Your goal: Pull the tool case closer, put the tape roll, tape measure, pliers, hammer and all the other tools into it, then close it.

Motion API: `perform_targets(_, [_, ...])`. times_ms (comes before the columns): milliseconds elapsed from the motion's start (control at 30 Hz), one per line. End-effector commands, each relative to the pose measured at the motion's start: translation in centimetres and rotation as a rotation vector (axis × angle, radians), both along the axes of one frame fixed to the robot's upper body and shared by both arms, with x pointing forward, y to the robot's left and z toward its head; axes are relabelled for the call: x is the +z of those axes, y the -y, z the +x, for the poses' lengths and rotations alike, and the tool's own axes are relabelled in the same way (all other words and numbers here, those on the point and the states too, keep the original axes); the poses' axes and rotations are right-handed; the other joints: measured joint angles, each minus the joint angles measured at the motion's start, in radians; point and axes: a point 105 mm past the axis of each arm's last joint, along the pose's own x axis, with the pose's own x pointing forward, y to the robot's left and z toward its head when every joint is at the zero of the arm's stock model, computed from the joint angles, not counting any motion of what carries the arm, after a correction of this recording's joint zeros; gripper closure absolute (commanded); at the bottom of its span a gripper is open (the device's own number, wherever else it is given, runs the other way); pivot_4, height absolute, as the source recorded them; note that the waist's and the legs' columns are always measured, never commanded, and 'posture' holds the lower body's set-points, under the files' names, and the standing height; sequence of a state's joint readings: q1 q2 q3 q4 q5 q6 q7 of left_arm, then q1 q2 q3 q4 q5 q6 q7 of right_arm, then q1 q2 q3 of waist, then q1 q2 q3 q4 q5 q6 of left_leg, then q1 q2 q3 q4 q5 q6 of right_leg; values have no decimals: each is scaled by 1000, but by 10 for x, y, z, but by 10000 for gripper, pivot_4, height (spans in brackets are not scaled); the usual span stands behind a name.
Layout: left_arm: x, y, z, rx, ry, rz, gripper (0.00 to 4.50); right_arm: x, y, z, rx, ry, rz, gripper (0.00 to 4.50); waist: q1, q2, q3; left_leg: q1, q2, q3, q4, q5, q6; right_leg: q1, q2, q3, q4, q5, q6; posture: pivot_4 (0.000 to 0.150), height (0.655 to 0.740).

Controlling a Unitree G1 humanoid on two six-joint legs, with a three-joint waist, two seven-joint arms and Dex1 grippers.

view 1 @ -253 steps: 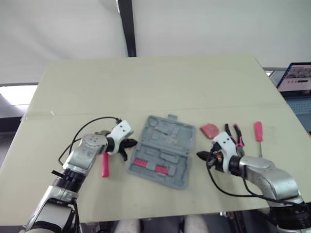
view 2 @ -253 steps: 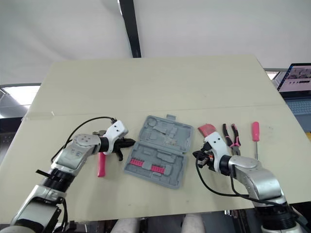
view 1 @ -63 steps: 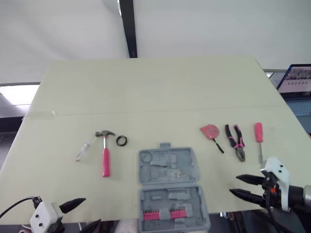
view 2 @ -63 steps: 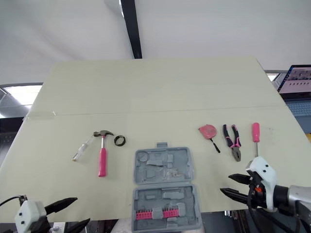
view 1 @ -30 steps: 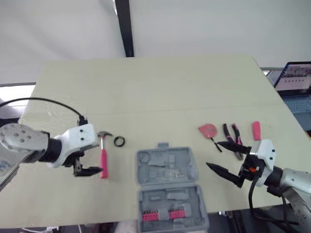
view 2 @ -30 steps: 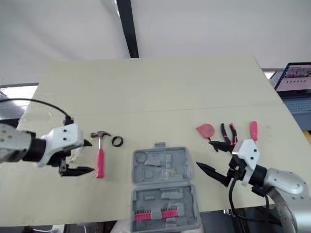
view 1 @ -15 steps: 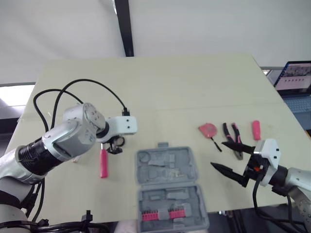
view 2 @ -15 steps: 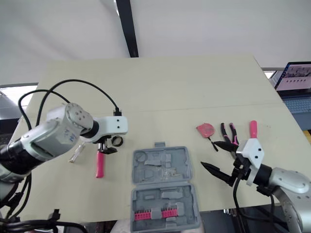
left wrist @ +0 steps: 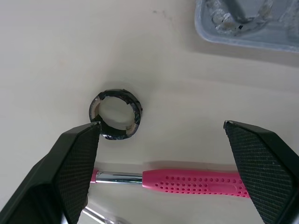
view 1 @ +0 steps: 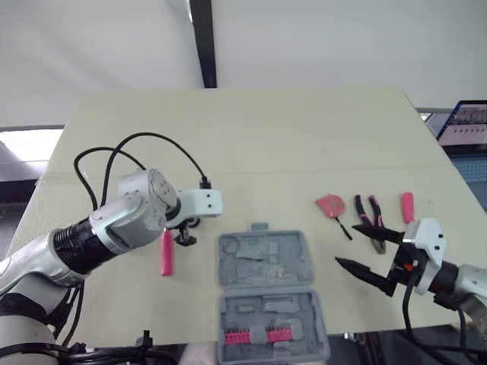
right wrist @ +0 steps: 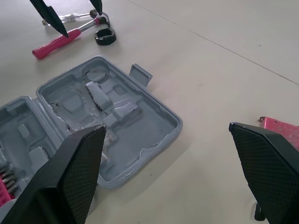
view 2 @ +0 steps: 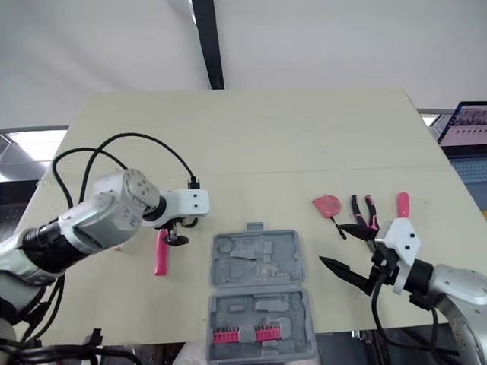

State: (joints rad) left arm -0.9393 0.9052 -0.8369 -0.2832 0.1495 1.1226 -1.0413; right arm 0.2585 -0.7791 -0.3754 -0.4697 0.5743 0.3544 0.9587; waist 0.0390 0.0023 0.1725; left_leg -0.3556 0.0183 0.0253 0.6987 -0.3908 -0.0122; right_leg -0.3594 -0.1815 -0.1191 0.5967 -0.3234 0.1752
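Eye view, open case (view 1: 262, 262) on the surface (view 1: 266, 152), left pincer (view 1: 185, 234) left of it, right pincer (view 1: 348, 243) right of it, left wrist view, pincer wide open, empty, tape roll (left wrist: 112, 136) and hammer (left wrist: 196, 177) near the case, right wrist view, pincer wide open, empty, facing the case.

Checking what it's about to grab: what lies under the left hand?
The tape roll lies on the table beneath the open left hand, near one fingertip, the hammer alongside. The hammer's head is covered by a finger.
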Motion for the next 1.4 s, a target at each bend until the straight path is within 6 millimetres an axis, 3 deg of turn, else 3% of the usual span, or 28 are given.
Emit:
perform_targets(33, [-2, -1, 4, -5, 22, 21, 0, 13, 1, -3, 6, 45, -16, 491, 1, 0, 0, 0, 0, 0, 0, 0, 0, 0, 0, 0, 0, 0, 0, 1500, 7400])
perform_targets(433, [-30, 2, 13, -5, -16, 20, 0, 16, 5, -5, -19, 46, -32, 491, 11, 0, 0, 0, 0, 0, 1, 0, 0, 0, 0, 0, 1, 0, 0, 1500, 7400])
perform_targets(833, [-41, 0, 24, 13, -27, 17, 0, 17, 4, -3, -35, 52, -31, 491, 17, 1, -1, 1, 0, 0, 2, 0, 1, 1, -1, 0, 2, 0, 0, 1500, 7400])
perform_targets(933, [-41, 0, 24, 17, -28, 15, 7682, 17, 4, -4, -39, 51, -31, 0, 18, 1, -1, 1, -1, 0, 2, 0, 1, 2, -1, 0, 3, 0, 0, 1500, 7400])
perform_targets(1167, [-40, -4, 24, 25, -24, 25, 43366, 15, 4, -3, -45, 55, -25, 0, 18, 1, -1, 2, -1, 0, 2, 1, 1, 2, -1, 0, 4, 0, 0, 1500, 7400])
perform_targets(1400, [-39, -12, 23, 45, -27, 39, 44251, 13, 1, -1, -30, 59, -9, 0, 13, 1, -1, 2, 0, 0, 2, 1, 1, 2, -1, 0, 4, 0, 0, 1500, 7400])
